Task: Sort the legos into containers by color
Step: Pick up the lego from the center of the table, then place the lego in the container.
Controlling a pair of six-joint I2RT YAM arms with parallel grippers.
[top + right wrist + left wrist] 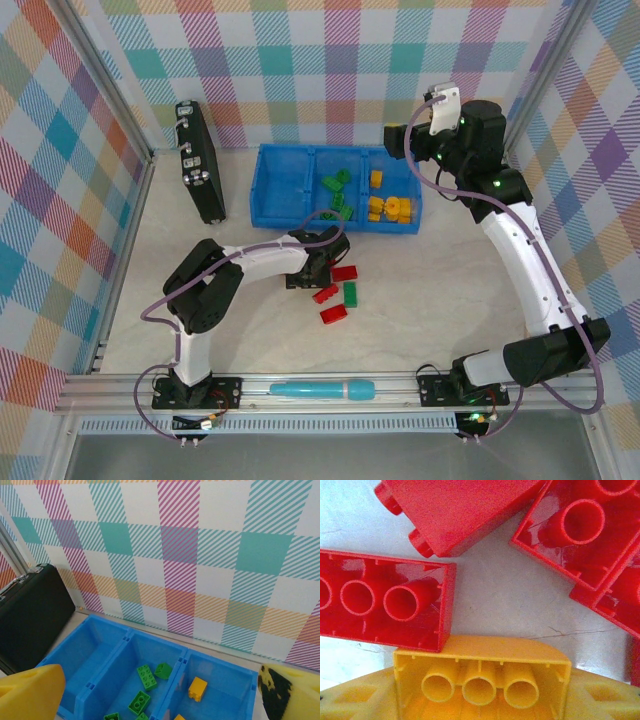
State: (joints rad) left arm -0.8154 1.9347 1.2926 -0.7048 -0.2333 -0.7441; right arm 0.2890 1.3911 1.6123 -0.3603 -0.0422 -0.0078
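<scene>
My left gripper [306, 272] is low over the table in front of the blue tray [268, 215]. In the left wrist view it [481, 707] is closing on a yellow lego [480, 677] whose hollow underside faces the camera. Red legos [385, 600] [452, 510] [575, 530] lie close around it. From above I see three red legos [344, 272] [325, 293] [334, 313] and a green lego [350, 293] beside the gripper. My right gripper [441, 108] hangs high over the tray's right end, open [160, 697] and holding nothing. Green legos [146, 676] fill the middle compartment and yellow legos [198, 688] the right one.
A black case with silver latches [200, 160] stands left of the tray, against the left wall. A teal pen-like cylinder [320, 389] lies on the front rail between the arm bases. The tray's left compartment [285, 185] holds nothing. Checked walls enclose the table.
</scene>
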